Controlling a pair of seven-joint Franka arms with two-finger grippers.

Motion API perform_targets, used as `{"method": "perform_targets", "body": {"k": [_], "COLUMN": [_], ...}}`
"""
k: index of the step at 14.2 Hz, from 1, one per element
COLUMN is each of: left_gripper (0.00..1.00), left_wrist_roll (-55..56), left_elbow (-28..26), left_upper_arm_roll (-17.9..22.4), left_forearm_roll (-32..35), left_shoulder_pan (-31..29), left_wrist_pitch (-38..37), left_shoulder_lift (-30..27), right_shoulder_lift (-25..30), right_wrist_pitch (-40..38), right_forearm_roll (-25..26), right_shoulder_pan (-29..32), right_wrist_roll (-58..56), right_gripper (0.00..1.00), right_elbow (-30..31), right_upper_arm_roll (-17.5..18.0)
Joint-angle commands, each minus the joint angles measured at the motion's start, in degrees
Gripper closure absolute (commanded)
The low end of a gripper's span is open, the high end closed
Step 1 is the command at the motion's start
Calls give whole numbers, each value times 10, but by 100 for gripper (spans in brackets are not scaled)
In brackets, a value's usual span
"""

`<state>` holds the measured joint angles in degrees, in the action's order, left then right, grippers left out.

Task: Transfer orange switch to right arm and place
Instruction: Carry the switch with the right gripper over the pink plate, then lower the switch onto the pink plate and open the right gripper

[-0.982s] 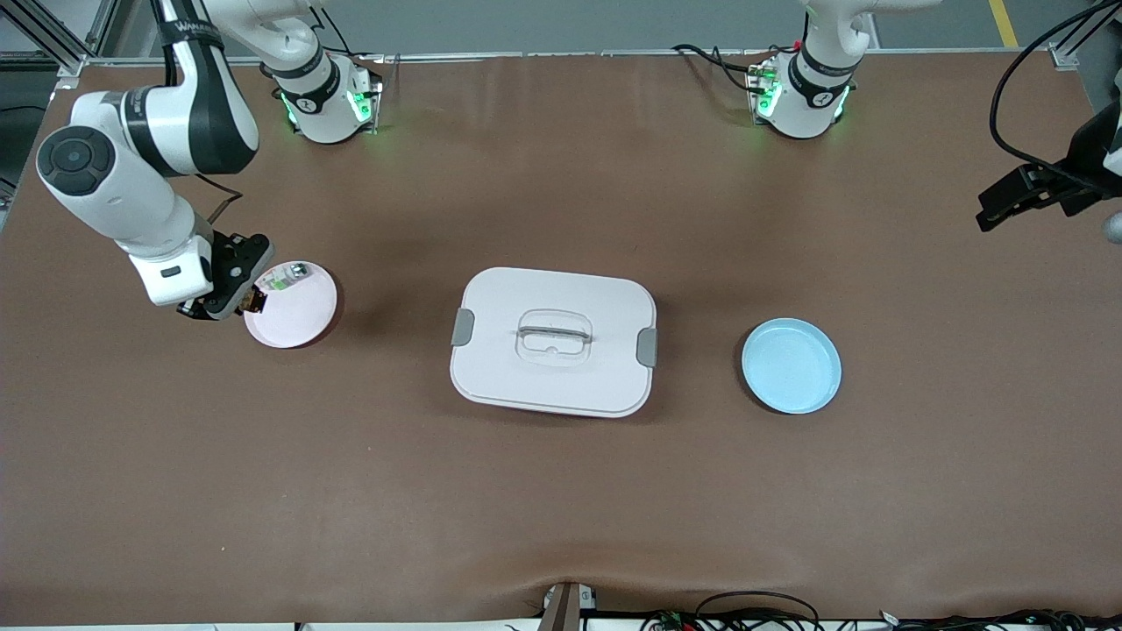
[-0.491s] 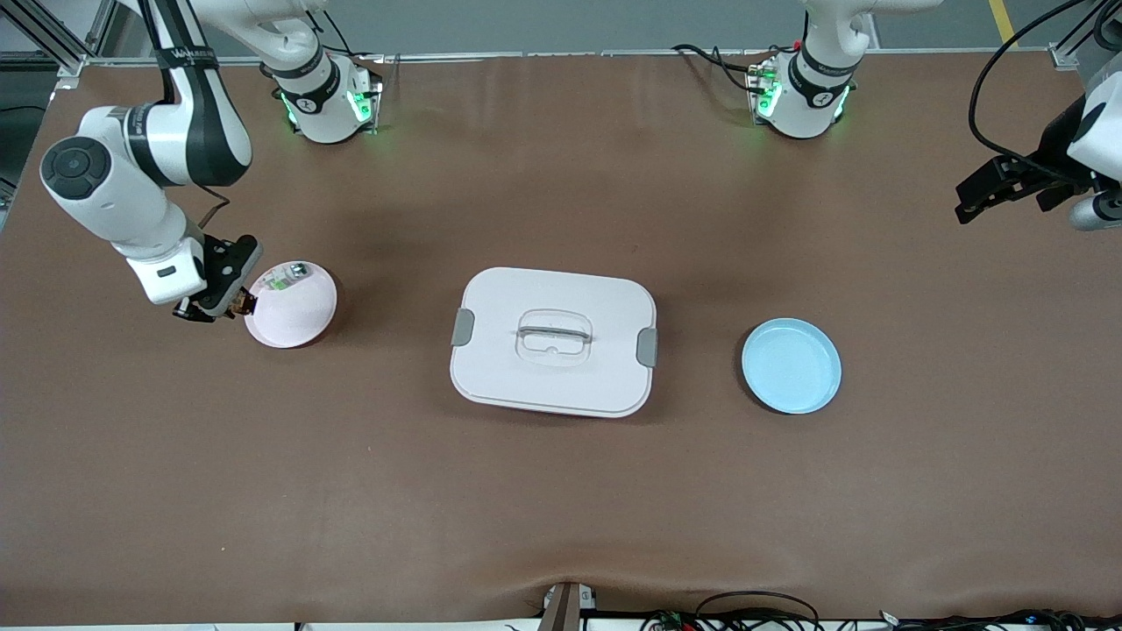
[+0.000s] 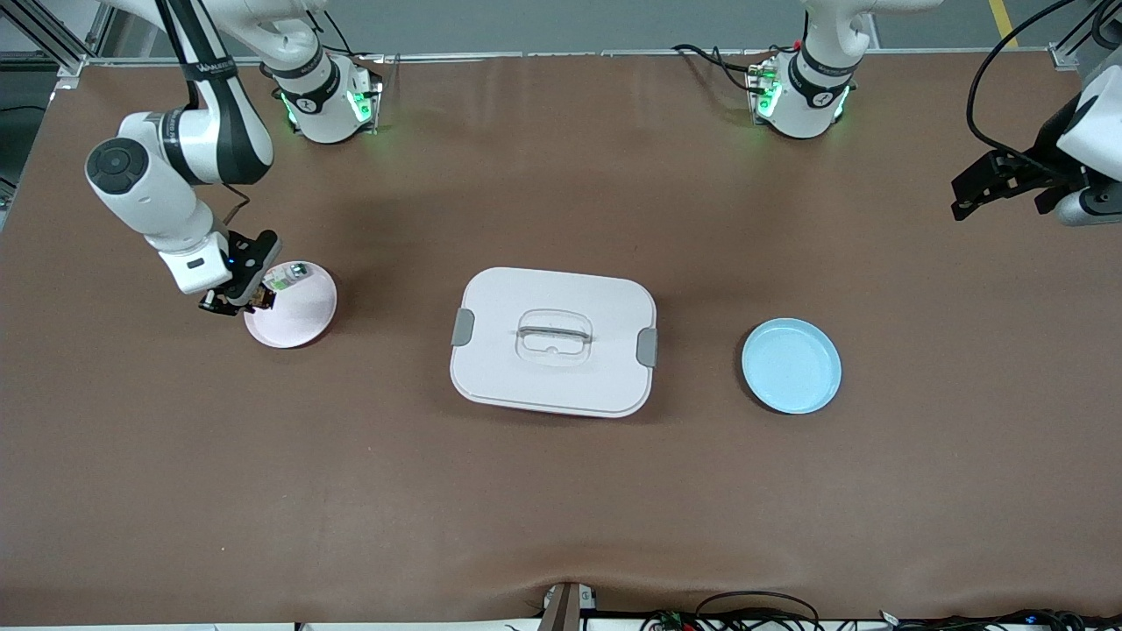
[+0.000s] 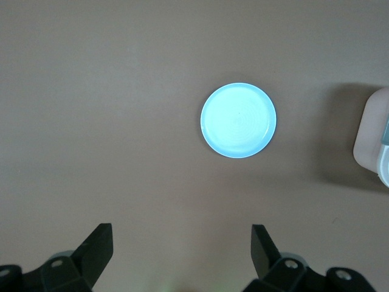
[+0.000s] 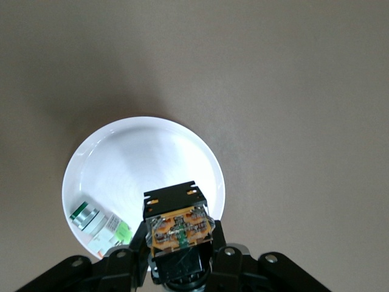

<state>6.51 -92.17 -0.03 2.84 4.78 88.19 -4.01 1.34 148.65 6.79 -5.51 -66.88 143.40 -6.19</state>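
Note:
My right gripper [image 3: 249, 296] is shut on the orange switch [image 3: 258, 300], a small black block with an orange-copper band [image 5: 179, 227]. It holds the switch just above the rim of the pale pink plate [image 3: 302, 317] at the right arm's end of the table. In the right wrist view the black fingers [image 5: 137, 244] press on the switch's sides over the plate [image 5: 140, 158]. My left gripper [image 3: 975, 194] hangs high over the left arm's end of the table. It is open [image 4: 182, 249] with nothing between its fingers.
A tiny pale part with green marks [image 3: 286, 278] lies in the pink plate [image 5: 100, 224]. A white lidded container [image 3: 552, 342] sits mid-table. A light blue plate [image 3: 791, 365] lies between it and the left arm's end [image 4: 238, 120].
My right gripper, still holding the switch, has come down lower over the plate's rim. The left gripper has swung a little farther in over the table.

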Motion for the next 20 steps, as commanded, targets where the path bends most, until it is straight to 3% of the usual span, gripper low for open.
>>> {"method": "perform_targets", "body": {"k": [1, 7, 15, 20], "left_gripper": [0, 0, 0, 0], "left_wrist_roll": [-14, -18, -31, -31], "left_elbow": [-7, -6, -7, -7], "left_upper_arm_roll": [1, 1, 3, -1], "left_forearm_roll": [-9, -9, -9, -9], "left_shoulder_pan": [0, -3, -4, -3], "left_wrist_pitch": [-1, 0, -26, -27], "left_shoulder_lift": [-7, -4, -12, -15], "right_shoulder_lift": [17, -19, -113, -140], "right_wrist_pitch": [44, 95, 203, 235], "right_forearm_roll": [10, 45, 45, 46], "right_shoulder_pan": [14, 16, 29, 29], "right_wrist_roll": [-7, -5, -5, -5], "right_gripper": [100, 100, 100, 100], "right_elbow": [42, 62, 64, 63], "right_upper_arm_roll": [8, 7, 7, 7]}}
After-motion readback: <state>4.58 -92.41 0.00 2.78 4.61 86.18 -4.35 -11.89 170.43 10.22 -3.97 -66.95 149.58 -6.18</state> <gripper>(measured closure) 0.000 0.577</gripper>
